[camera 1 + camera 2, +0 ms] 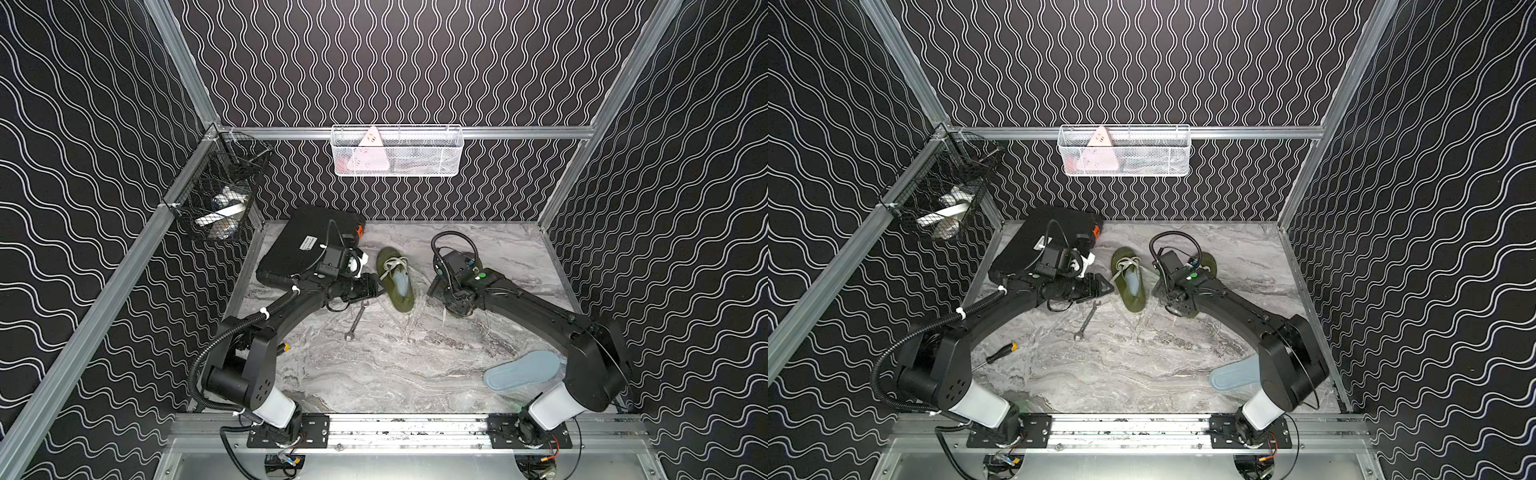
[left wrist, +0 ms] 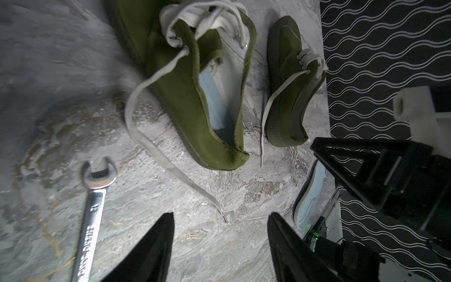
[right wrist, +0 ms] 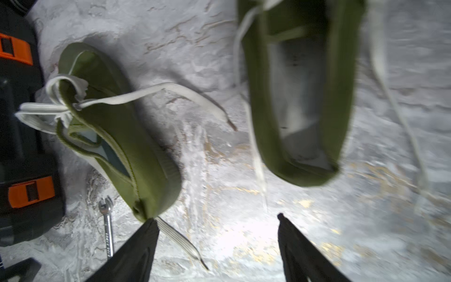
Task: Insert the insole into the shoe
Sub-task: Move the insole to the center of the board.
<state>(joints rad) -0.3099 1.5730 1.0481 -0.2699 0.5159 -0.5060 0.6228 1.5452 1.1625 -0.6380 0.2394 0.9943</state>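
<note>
An olive green shoe (image 1: 395, 286) with pale laces lies mid-table, and a light blue insole (image 2: 214, 105) sits inside it. A second green shoe (image 1: 1209, 261) lies to its right, mostly under my right arm; its inside (image 3: 300, 97) looks grey-white and blurred. A loose light blue insole (image 1: 521, 370) lies flat at the front right, beside the right arm's base. My left gripper (image 2: 220, 214) is open and empty, just left of the middle shoe's heel. My right gripper (image 3: 216, 217) is open between the two heels, over a lace end, holding nothing.
A silver wrench (image 1: 356, 322) lies in front of the left gripper. A black case (image 1: 307, 245) with orange latches stands at the back left, a screwdriver (image 1: 1000, 353) near the left arm's base. Wire baskets hang on the back wall (image 1: 397, 151) and left wall (image 1: 220, 199).
</note>
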